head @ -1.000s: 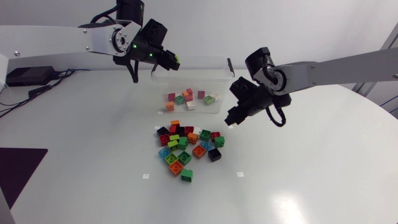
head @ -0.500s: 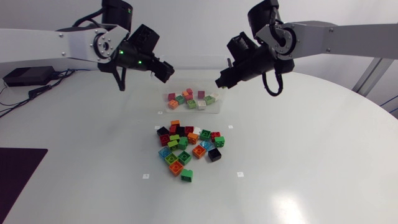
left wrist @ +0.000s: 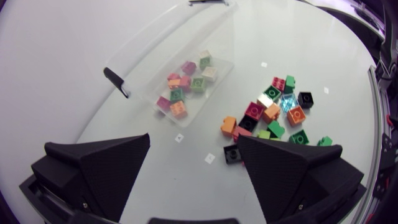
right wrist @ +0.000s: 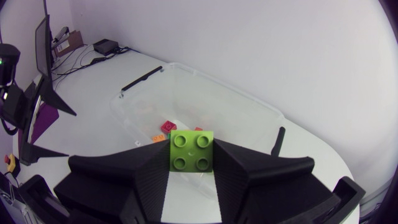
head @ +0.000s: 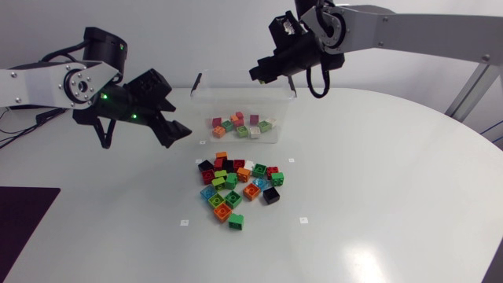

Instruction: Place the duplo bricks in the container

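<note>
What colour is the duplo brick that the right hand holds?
The duplo brick is lime green; the right wrist view shows it best.

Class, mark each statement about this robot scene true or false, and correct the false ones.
1. The right hand grips a lime brick. True.
2. The left hand grips a red brick. False: it is open and empty.
3. The container is empty. False: several bricks already lie in it.
4. A pile of loose bricks lies outside the container. True.
</note>
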